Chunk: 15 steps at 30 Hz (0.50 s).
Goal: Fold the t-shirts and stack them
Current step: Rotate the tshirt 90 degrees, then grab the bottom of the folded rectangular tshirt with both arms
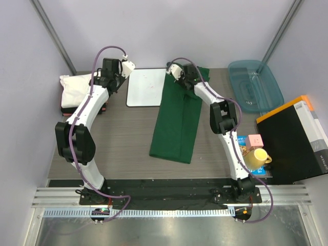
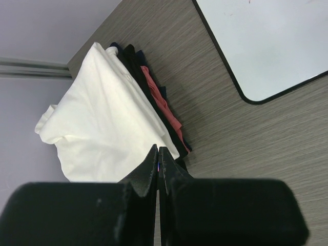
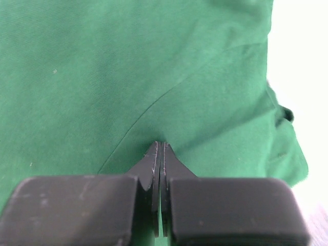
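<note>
Item: dark green t-shirt (image 1: 177,120), one piece, folded to a long narrow strip at mid-table. In the top view its long axis runs from about 1 o'clock, the far end, to 7 o'clock, the near end. Right gripper (image 3: 160,147): fingers together, tips against the green cloth at the strip's far end. Whether a fold is nipped between them cannot be told. From this gripper the whole length of the strip lies toward 6–7 o'clock, so the right arm is the nearer by judgement. A half-fold would carry the far end along that axis. Left gripper (image 2: 159,152): fingers together, holding nothing, hovering above the table's far-left part. Stack of folded t-shirts (image 2: 102,118): white on top, black and red edges beneath, at the far-left corner, roughly 8 o'clock of the left gripper. White board (image 1: 146,88): between stack and strip.
</note>
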Each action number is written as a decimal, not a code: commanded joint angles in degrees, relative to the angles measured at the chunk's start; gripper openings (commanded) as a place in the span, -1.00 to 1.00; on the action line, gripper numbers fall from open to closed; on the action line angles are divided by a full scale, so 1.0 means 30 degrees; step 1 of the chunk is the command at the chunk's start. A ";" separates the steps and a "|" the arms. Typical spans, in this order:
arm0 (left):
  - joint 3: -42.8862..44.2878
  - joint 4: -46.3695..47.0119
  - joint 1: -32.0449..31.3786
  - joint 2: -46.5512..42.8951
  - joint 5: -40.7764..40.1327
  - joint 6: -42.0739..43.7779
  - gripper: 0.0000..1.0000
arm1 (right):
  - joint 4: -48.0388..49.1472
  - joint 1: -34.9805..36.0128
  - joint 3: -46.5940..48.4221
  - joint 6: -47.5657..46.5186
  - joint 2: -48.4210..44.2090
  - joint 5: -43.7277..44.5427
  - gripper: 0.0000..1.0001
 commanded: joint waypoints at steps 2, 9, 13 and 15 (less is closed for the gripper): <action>-0.0495 0.0973 -0.0045 -0.1581 0.0275 -0.0335 -1.00 | 0.5708 -0.0066 -0.3091 0.0935 -0.2541 0.2368 -0.93; -0.1726 0.0973 -0.0133 -0.3308 0.2381 0.0951 -1.00 | 0.4547 0.1104 -0.9977 0.0212 -1.1650 -0.1467 0.16; -0.3274 0.0740 -0.0395 -0.5153 0.5308 0.2766 -0.36 | 0.1997 0.2130 -1.5715 -0.3563 -1.7157 -0.2553 0.87; -0.4038 0.0303 -0.0776 -0.6233 0.6863 0.4434 0.79 | 0.0503 0.2626 -1.9408 -0.4971 -2.0543 -0.3169 0.90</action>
